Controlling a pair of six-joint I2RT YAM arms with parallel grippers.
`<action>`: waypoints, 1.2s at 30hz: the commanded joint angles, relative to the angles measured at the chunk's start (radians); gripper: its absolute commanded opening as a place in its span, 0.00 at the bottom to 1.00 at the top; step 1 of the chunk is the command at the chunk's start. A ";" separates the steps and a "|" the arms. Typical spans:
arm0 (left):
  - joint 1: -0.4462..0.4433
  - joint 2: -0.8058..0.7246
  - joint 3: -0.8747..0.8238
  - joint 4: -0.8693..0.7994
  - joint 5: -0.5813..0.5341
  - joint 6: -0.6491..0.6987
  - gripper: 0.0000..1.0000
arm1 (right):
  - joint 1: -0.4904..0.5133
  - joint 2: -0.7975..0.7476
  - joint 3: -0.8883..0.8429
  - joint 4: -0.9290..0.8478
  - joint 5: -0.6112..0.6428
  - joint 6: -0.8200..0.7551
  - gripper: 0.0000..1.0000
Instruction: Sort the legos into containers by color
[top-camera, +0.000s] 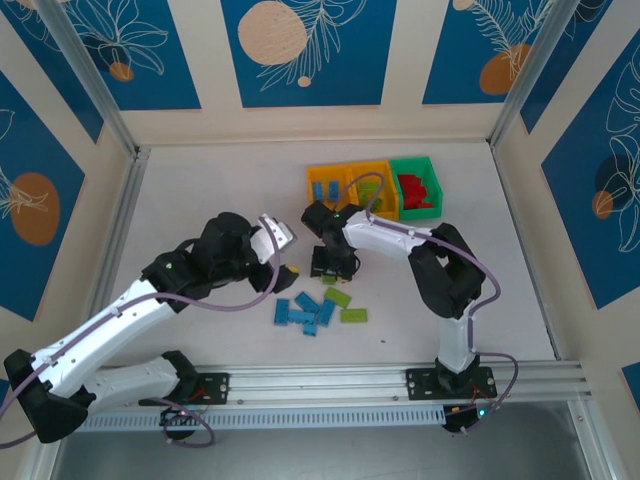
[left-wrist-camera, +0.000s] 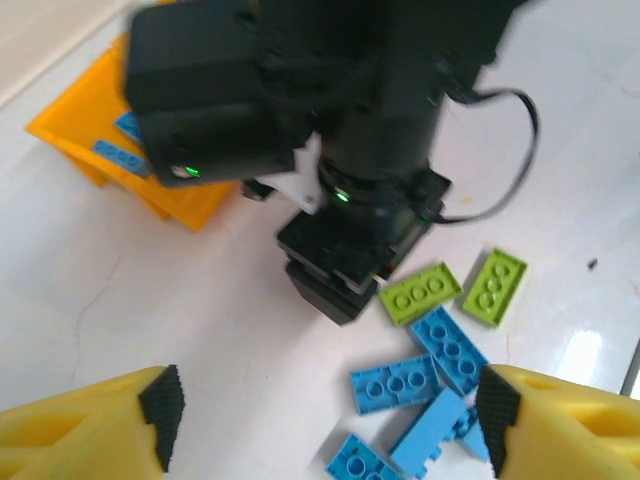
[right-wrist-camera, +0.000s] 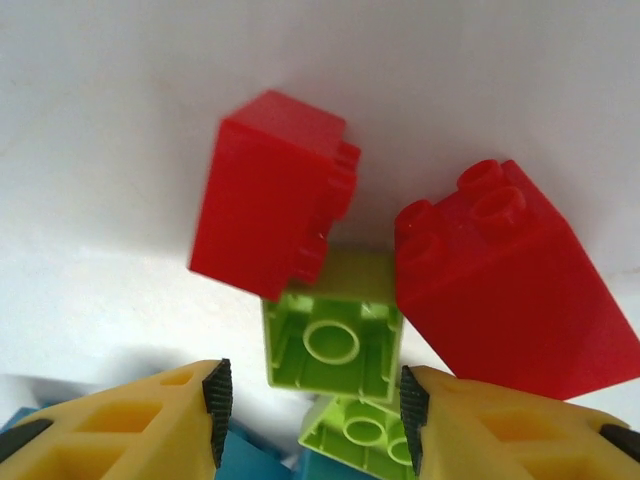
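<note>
**A:** Right claw (right-wrist-camera: 313, 405) first. What state?

**B:** Fingers (right-wrist-camera: 120, 435) spread, nothing pinched. It hangs nose-down, low over the table (top-camera: 200, 200), at the far edge of the loose pile.

**A:** And in the gap?

**B:** A lime brick (right-wrist-camera: 333, 345), just ahead of the tips and centred between them. It is overturned: hollow side up, one round tube showing. It looks near square from here, so there is no long axis to speak of. Its side walls run roughly in line with the pads.

**A:** Is it clear around it?

**B:** No. A red brick (right-wrist-camera: 275, 195) seems to lean on its far left corner, and a second red brick (right-wrist-camera: 510, 285) sits tight against its right side. Another lime piece (right-wrist-camera: 360, 430) lies nearer the wrist, also hollow side up.

**A:** Left claw?

**B:** The left claw (left-wrist-camera: 328, 412) is spread too, and empty, held off beside the right one with blue bricks (left-wrist-camera: 400, 383) below it. The right arm is plainly nearer the lime brick.

**A:** Which bin?

**B:** My guess is the middle orange bin (top-camera: 372, 168). The green bin (top-camera: 430, 170) holds reds and the left orange bin (top-camera: 313, 185) holds blues. A straight drop and close should take the brick, though the reds may get nudged or caught.
</note>
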 joint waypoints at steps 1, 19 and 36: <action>-0.003 -0.003 -0.024 -0.070 0.086 0.108 0.83 | 0.002 0.078 0.009 0.034 0.041 -0.023 0.51; -0.002 -0.005 -0.047 -0.011 0.086 0.135 0.86 | 0.029 0.055 -0.029 0.014 0.150 -0.077 0.35; -0.004 -0.048 -0.131 0.369 -0.022 -0.155 0.97 | -0.367 -0.150 0.086 0.222 0.221 -0.336 0.09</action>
